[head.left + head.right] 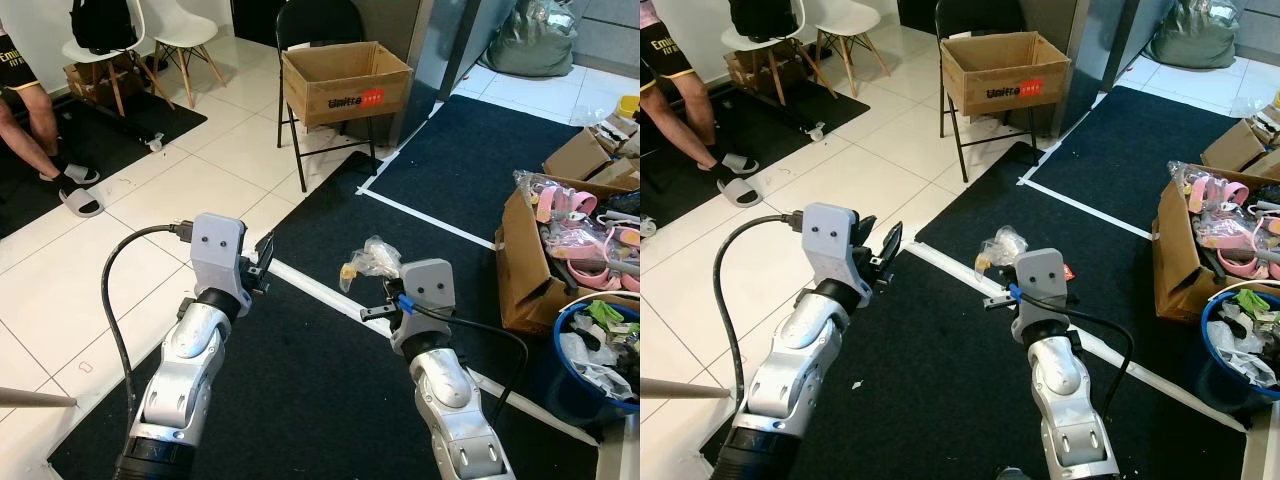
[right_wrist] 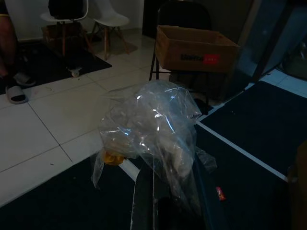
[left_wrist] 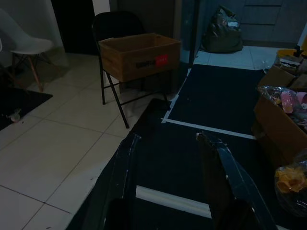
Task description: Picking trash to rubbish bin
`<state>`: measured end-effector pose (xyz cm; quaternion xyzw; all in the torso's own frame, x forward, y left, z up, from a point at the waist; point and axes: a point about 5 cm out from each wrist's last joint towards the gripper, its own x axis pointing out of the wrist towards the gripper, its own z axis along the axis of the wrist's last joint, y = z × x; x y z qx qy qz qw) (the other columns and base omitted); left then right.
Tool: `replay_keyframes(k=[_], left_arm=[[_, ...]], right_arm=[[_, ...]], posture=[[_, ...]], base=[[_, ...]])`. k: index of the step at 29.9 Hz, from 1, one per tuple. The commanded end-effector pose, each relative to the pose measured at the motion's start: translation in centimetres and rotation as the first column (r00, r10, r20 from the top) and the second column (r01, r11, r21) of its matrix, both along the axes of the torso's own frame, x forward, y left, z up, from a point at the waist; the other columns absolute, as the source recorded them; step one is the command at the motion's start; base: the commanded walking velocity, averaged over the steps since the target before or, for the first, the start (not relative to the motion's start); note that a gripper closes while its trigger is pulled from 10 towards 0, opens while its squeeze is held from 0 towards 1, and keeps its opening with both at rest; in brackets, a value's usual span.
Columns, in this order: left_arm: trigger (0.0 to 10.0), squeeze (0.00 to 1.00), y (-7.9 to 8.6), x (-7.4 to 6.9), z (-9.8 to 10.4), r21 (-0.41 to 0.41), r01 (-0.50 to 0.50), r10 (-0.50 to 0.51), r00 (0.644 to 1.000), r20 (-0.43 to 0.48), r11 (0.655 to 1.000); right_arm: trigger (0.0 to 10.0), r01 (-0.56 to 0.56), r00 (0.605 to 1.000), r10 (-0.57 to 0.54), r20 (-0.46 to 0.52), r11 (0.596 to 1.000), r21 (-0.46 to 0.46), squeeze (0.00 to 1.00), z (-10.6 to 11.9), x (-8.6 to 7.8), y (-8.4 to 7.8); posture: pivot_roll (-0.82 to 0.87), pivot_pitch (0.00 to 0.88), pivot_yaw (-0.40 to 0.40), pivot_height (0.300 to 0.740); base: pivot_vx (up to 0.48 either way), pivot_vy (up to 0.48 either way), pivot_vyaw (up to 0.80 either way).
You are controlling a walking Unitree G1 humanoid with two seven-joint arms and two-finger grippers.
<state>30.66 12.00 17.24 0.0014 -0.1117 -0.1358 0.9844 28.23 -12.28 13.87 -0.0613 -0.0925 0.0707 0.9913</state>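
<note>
Trash in the form of a crumpled clear plastic bag (image 2: 148, 129) is held clenched in the jaws of the right gripper (image 1: 380, 305), the black fingers closed on its lower folds so that the bulk of the film billows just beyond the fingertips; a small yellow scrap can be seen inside it near the bottom. The bag is judged to be very light, soft and slippery, easily crushed and liable to slide out if only a loose flap is pinched, so a gathered, bunched part of the film is the better place for a hold. It is carried above the black floor mat (image 1: 330, 400), clear of the mat's surface. A small red scrap (image 2: 220, 193) lies on the mat just beyond the bag. The left gripper (image 1: 262, 262), on the far side of the bag from the bin, is held with its jaws released and nothing between them, over the white tape strip (image 3: 172, 201) on the mat. A blue rubbish bin (image 1: 580, 375), already filled with waste, stands well apart from the bag on the robot's right, beside a cardboard box of pink items (image 1: 550, 250). Beyond the bag, a cardboard box (image 1: 345, 80) rests on a folding chair.
</note>
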Motion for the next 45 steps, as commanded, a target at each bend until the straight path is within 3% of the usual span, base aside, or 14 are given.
replay_keyframes(k=[1, 35, 45], left_arm=[[10.0, 0.0, 0.2, -0.1, -0.8, 0.001, -0.004, 0.004, 0.999, -0.04, 1.0], [10.0, 0.0, 0.9, 0.2, -0.8, 0.015, -0.032, 0.033, 0.998, -0.046, 0.999], [10.0, 0.0, 0.8, 0.1, -0.9, 0.009, -0.035, 0.036, 0.998, -0.048, 0.999]], right_arm=[[10.0, -0.008, 1.0, 0.008, -0.019, 1.0, 0.008, 0.0, -0.3, -0.1, 0.2], [10.0, -0.014, 0.999, 0.014, -0.033, 1.0, 0.009, 0.0, -0.6, -0.1, 0.2], [10.0, -0.013, 0.999, 0.014, -0.043, 1.0, 0.005, 0.0, -0.7, -0.1, 0.2]], posture=[[-0.04, 0.115, 0.05, 0.74], [-0.03, 0.128, 0.055, 0.74], [-0.03, 0.137, 0.05, 0.74]], base=[[0.0, 0.0, 0.0], [0.277, 0.0, 0.0], [0.291, 0.0, -0.62]])
